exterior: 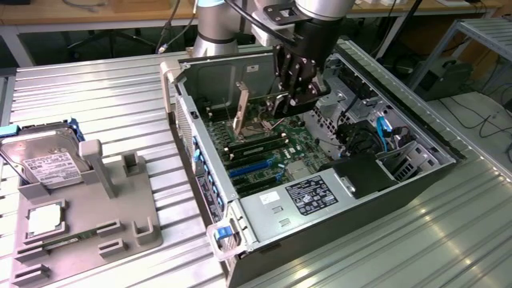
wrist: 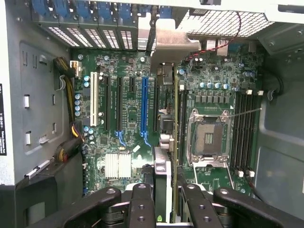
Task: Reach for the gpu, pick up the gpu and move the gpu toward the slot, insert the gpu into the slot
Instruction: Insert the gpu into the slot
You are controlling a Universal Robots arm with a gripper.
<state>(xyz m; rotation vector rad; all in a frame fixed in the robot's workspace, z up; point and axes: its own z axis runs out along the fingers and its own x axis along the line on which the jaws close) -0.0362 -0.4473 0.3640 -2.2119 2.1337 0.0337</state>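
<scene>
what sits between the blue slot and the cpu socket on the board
the gpu, edge-on in the gripper, and a black slot next to the blue slot, in the wrist view

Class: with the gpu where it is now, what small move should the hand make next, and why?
Probably ease it straight down toward the board. The hand grips the gpu, which stands edge-on between the blue slot and the socket; whether it is seated yet I cannot tell.

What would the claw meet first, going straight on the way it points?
Most likely the motherboard, though the gpu gripped in the claw would touch it first; depth is unclear.
</scene>
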